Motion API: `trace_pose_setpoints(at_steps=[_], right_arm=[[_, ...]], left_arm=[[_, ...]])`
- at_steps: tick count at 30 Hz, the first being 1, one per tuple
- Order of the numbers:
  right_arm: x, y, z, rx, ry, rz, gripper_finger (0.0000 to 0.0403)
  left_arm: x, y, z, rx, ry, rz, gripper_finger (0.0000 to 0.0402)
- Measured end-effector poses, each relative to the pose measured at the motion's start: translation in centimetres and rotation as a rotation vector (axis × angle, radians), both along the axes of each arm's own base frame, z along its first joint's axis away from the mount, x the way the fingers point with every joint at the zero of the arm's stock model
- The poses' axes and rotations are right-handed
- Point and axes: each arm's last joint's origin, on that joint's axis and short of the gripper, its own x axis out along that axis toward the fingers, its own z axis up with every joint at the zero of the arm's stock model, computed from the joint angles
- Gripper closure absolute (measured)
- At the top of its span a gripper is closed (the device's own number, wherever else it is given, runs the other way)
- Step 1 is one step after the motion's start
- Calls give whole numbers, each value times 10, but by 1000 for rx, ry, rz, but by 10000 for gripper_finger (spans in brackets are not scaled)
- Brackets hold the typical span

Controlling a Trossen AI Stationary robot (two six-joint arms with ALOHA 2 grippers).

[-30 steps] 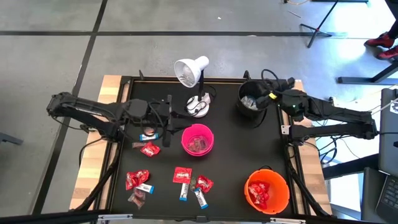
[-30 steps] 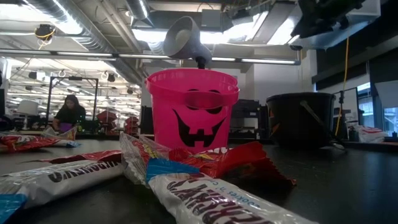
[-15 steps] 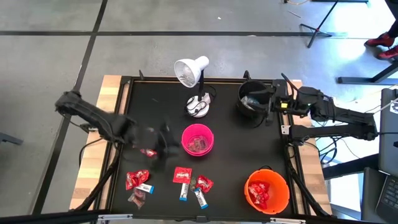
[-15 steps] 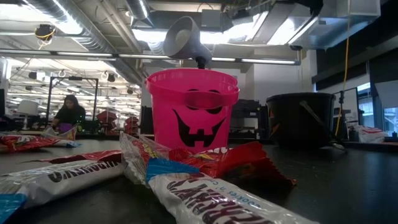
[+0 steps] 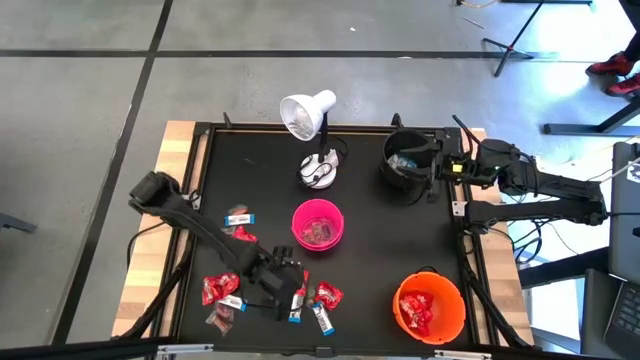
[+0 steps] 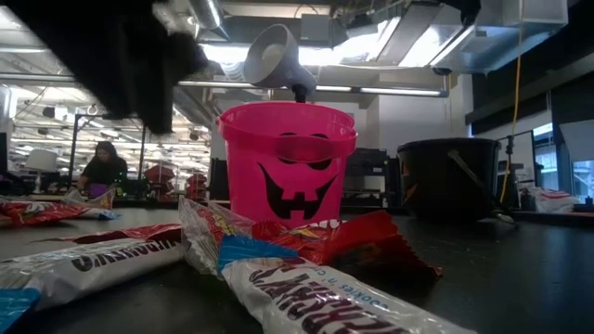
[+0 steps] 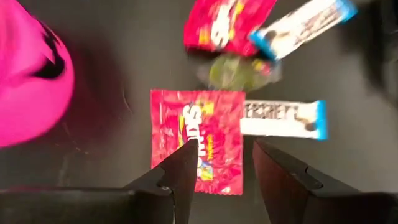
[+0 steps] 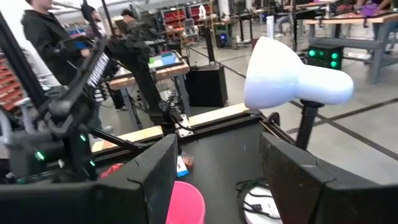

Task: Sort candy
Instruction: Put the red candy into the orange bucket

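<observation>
- Looking down, you see the table (image 5: 365, 250) holding three buckets: black (image 5: 404, 166) at the far right, pink (image 5: 317, 224) in the middle, orange (image 5: 429, 305) at the near right.
- Your left gripper (image 5: 285, 287) hangs over the near candy with its fingers (image 7: 180, 171) spread, empty, above a red packet (image 7: 199, 140); a white bar (image 7: 283, 118) lies just beside it.
- Your right gripper (image 5: 435, 165) sits by the black bucket, fingers spread, empty.
- More candy (image 5: 222, 290) lies scattered at the near left.
</observation>
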Motion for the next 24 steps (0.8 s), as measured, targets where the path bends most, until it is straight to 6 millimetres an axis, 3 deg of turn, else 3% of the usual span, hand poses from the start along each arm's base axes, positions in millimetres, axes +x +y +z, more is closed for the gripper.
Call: trace_pose_setpoints(at_steps=[19,24], right_arm=[[0,1,1,10,-9,48,180],[0,1,1,10,-9,48,180]], left_arm=[[16,19,-56,-11,248,97,256],[16,19,-57,-6,251,97,294]])
